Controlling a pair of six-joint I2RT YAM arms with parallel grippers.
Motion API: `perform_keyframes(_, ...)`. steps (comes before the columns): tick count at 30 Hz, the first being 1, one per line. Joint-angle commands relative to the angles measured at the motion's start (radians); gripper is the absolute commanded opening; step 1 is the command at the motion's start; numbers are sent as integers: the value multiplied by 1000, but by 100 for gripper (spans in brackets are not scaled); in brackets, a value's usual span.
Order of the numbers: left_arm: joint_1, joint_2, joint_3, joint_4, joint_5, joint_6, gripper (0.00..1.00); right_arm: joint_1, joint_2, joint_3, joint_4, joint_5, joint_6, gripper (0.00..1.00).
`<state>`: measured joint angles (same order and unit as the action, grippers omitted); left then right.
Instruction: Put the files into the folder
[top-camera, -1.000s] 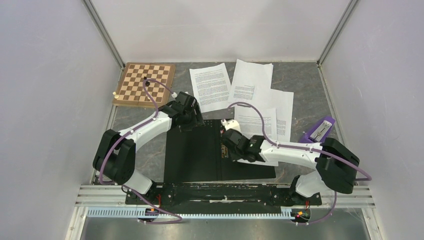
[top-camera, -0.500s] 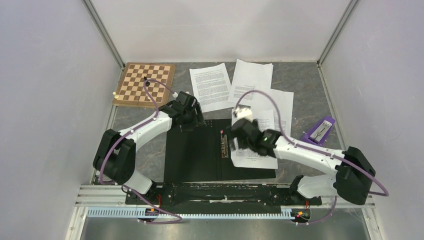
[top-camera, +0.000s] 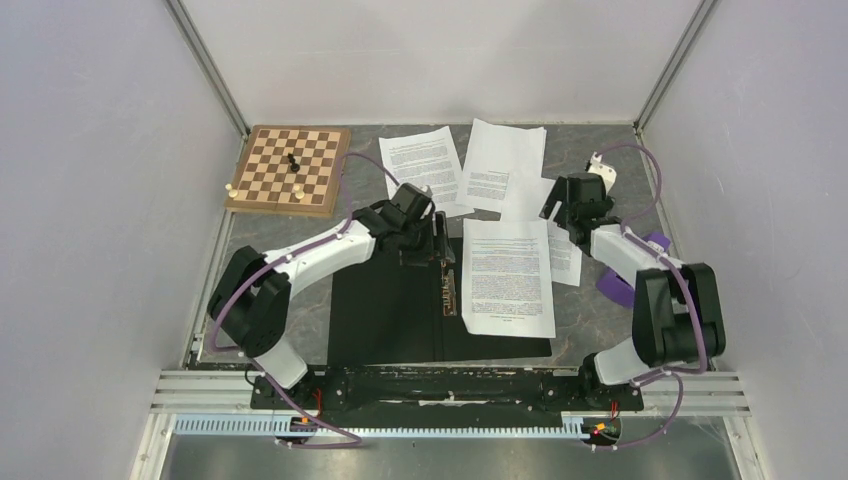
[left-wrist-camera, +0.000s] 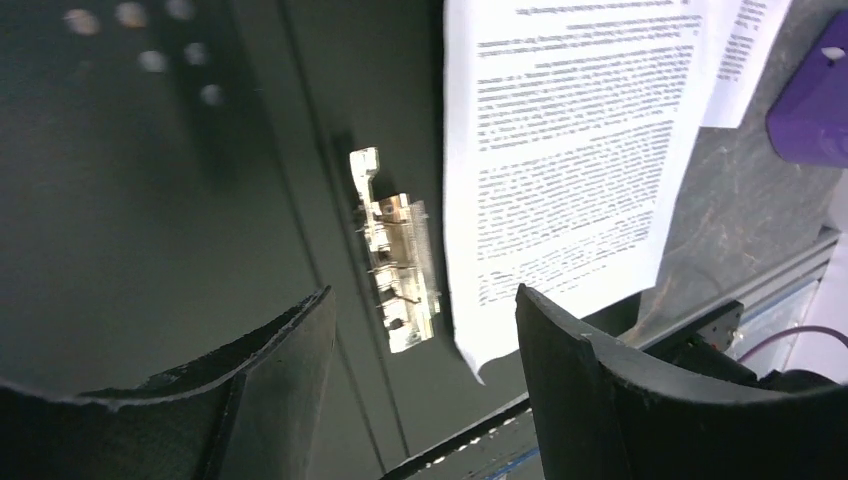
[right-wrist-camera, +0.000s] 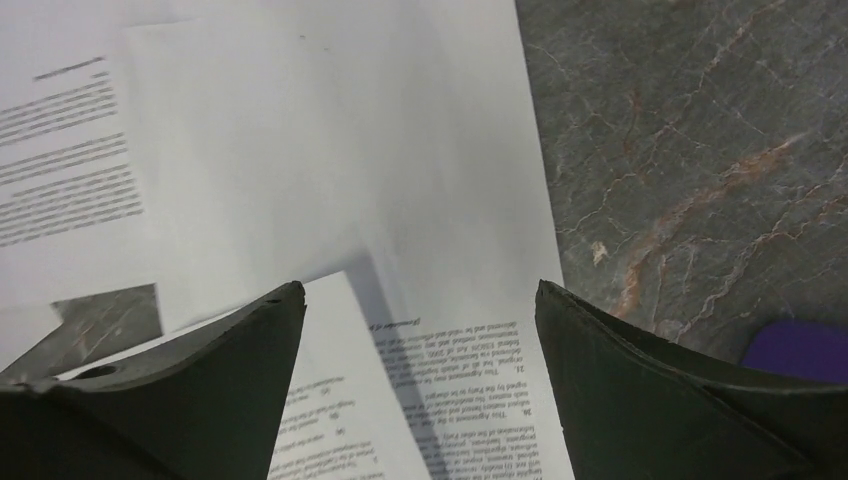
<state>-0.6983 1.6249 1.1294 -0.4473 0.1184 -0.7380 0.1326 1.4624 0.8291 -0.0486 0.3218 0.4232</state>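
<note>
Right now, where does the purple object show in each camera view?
Top: at the right side of the table, partly hidden behind the right arm; purple object.
Left wrist: top right corner.
Right wrist: bottom right corner.
Shared landmark: the grey marbled table next to it.

printed sheet (top-camera: 508, 275) on open black folder (top-camera: 385, 310), other sheets (top-camera: 425, 172) beyond.

White printed paper sheets (top-camera: 507, 275): four
Black flat open folder (top-camera: 390, 310): one
Wooden chessboard (top-camera: 265, 175): one
Small chess pieces (top-camera: 292, 160): three
Purple block (top-camera: 612, 282): one
</note>
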Motion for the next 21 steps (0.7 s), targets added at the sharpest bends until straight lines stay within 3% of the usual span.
perform_keyframes(1,-27,55,107,59,38,45,72,-65,103,61,105,-41,12,88)
perform_keyframes(8,-30,284,354,187,48,113,72,-172,168,51,110,-82,20,90)
perform_keyframes(15,-30,578,687,270,70,134,72,-194,223,25,172,-194,24,94)
perform_keyframes(21,-32,767,823,384,71,90,72,-210,270,13,194,-276,34,95)
